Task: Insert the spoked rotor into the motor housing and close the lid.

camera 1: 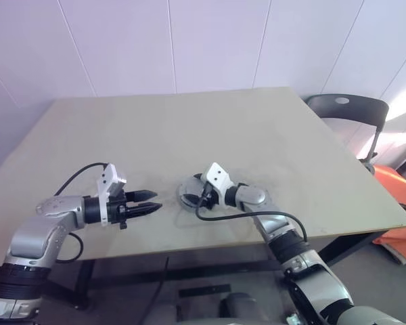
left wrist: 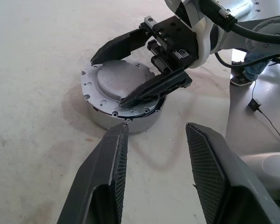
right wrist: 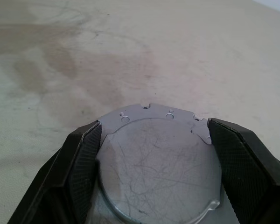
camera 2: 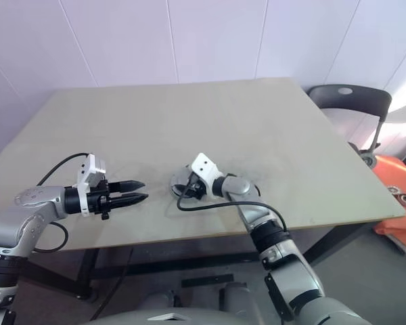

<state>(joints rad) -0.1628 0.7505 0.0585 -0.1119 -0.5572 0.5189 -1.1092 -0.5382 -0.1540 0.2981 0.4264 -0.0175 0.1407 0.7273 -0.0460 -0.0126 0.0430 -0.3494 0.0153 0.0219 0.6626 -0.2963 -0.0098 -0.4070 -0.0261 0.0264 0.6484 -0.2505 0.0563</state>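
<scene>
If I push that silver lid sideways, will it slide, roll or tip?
The lid looks like rigid metal, so probably stiff and heavy for its size. Lying flat on the low motor housing, it seems unlikely to tip or roll. Its smooth, scratched top looks slippery; a push may slide it on the housing.

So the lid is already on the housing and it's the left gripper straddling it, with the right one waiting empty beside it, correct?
Sides swapped. The left wrist view shows the right gripper straddling the lid on the motor housing; the left gripper waits empty beside it, jaws apart.
</scene>
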